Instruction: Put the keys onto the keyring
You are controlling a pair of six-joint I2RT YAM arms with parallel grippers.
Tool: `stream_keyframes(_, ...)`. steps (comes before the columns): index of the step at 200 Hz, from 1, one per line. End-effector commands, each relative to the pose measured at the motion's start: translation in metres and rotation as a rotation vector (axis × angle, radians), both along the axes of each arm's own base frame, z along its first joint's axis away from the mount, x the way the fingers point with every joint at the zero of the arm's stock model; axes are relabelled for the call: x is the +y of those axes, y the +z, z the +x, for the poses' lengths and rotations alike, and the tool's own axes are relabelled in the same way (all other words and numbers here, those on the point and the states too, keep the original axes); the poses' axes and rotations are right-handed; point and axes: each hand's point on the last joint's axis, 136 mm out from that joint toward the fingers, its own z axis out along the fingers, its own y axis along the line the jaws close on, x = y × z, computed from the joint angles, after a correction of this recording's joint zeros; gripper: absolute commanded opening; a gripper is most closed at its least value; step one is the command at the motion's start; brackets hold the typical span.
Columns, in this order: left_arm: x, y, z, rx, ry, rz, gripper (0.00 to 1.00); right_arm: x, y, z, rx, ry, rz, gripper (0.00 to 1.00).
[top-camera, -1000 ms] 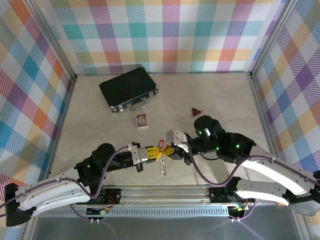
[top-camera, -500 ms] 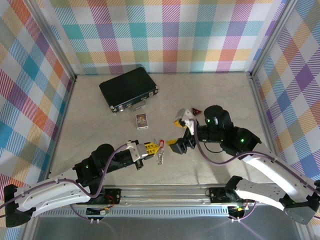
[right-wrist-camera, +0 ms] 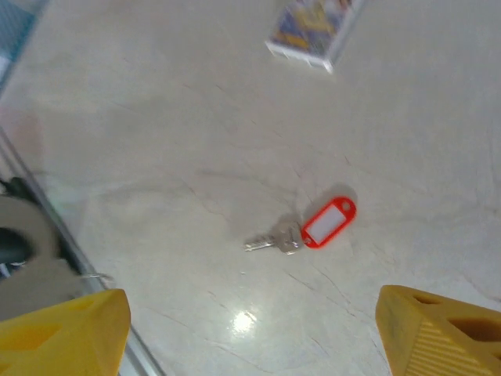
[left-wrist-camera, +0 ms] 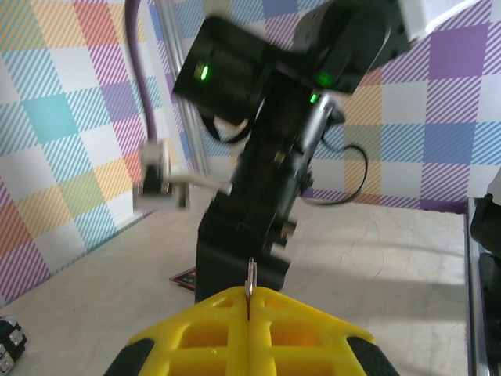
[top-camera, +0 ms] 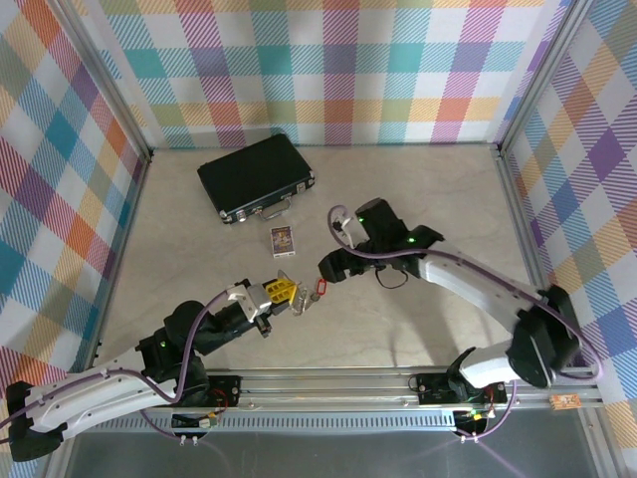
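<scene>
Your left gripper has shifted left and your right one forward and down since a moment ago. Your keys [right-wrist-camera: 317, 227] lie flat on the table [right-wrist-camera: 149, 117], under your right gripper [right-wrist-camera: 250, 301], its fingers spread wide. Near them, your left gripper [left-wrist-camera: 249, 301] pinches the keyring [left-wrist-camera: 250, 278] edge-on.

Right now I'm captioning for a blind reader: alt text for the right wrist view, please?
A small silvery key with a red plastic tag lies flat on the pale stone-look table, with the right gripper open above it; a small printed card box lies farther off.
</scene>
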Motion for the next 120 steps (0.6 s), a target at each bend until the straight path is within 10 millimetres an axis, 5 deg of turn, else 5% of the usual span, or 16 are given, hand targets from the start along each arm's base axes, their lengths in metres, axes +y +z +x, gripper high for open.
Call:
stream_keyframes(1,0.009,0.016,0.001,-0.01,0.027,-0.083,0.0,0.002,-0.02,0.002,0.089,-0.064,-0.039,0.78)
stream_keyframes(63,0.018,0.006,0.0,-0.009,0.041,-0.119,0.0,0.035,-0.085,-0.021,0.144,-0.028,-0.267,0.73)
stream_keyframes(120,0.028,0.003,-0.004,-0.015,0.049,-0.125,0.0,0.04,-0.114,-0.016,0.141,-0.058,-0.357,0.57)
